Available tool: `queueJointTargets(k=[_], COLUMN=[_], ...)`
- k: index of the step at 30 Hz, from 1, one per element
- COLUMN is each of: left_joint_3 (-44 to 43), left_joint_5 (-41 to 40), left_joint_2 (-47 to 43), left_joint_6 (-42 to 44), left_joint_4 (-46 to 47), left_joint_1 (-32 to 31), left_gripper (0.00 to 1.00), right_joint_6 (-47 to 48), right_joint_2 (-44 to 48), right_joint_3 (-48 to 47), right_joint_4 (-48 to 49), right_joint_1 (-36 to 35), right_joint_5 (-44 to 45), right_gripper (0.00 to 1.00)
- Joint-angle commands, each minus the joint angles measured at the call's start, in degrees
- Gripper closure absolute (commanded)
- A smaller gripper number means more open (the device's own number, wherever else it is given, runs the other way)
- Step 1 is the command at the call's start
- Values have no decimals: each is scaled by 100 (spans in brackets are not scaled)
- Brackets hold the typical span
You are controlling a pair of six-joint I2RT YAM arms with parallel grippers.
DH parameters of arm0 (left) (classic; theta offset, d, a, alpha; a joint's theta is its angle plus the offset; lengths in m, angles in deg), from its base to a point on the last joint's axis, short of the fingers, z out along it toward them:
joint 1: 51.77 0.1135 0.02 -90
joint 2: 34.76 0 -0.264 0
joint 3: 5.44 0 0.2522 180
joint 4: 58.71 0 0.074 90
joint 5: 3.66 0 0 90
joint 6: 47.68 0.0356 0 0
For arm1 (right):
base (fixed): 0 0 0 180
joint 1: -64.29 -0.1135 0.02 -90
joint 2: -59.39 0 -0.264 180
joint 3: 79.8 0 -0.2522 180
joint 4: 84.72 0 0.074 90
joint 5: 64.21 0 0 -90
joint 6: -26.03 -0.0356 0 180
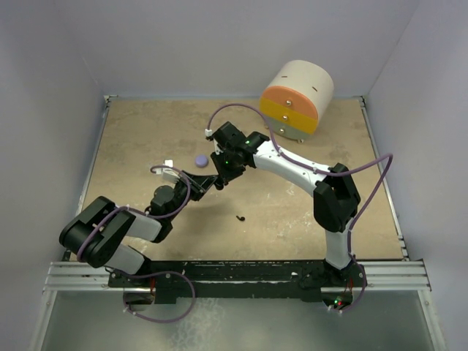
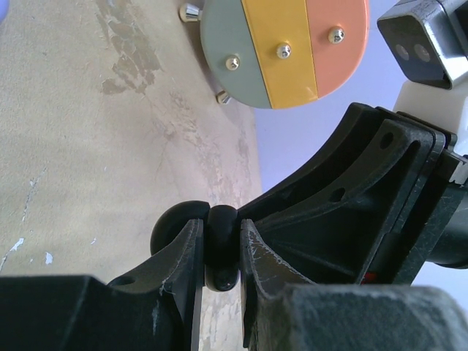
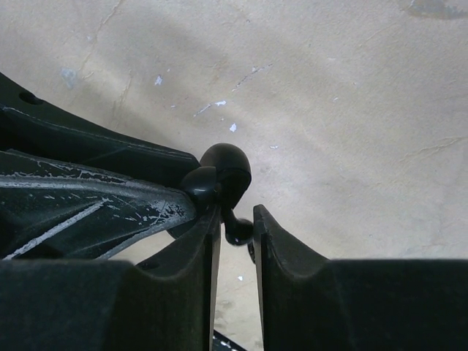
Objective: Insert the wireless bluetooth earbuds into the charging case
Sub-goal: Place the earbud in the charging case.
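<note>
My left gripper (image 1: 207, 183) (image 2: 221, 223) is shut on a small black round charging case (image 2: 221, 245) (image 3: 227, 167), held above the table's middle. The case's rounded lid (image 2: 172, 225) shows behind my left finger. My right gripper (image 1: 221, 178) (image 3: 235, 212) meets it from the far side. Its jaws stand slightly parted around a tiny black earbud (image 3: 238, 229), which sticks out of the case, with a thin gap at the right finger. A second black earbud (image 1: 240, 217) lies loose on the table.
A lavender round puck (image 1: 199, 160) lies just behind the grippers. A drum-shaped box with orange, yellow and grey-green bands (image 1: 296, 99) (image 2: 285, 51) stands at the back right. White walls enclose the tan table (image 1: 146, 146).
</note>
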Motion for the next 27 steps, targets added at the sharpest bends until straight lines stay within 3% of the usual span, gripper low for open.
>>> queueJointTargets(k=[1,15,20,27], left_joint_3=[-48,-25,-48,-95], left_joint_5=[228,199,195,201], left_joint_2=[25,83,145,211], left_joint_6=[-135,-175,-186,-179], left_joint_4=[800,825,826,800], left_joint_1=[-63,-72,-59,-50], left_gripper=[100,100,100,100], right_joint_6=[-13,-73,-174,-457], right_joint_2=[70,260,624,1499], right_joint_3=[-233,-661,-575,259], right_joint_4=[-13,-310,-373,163], right_joint_1=[-36,-34,-26,3], right_joint_5=[-62,147,286,520], right_gripper=[72,62,51,34])
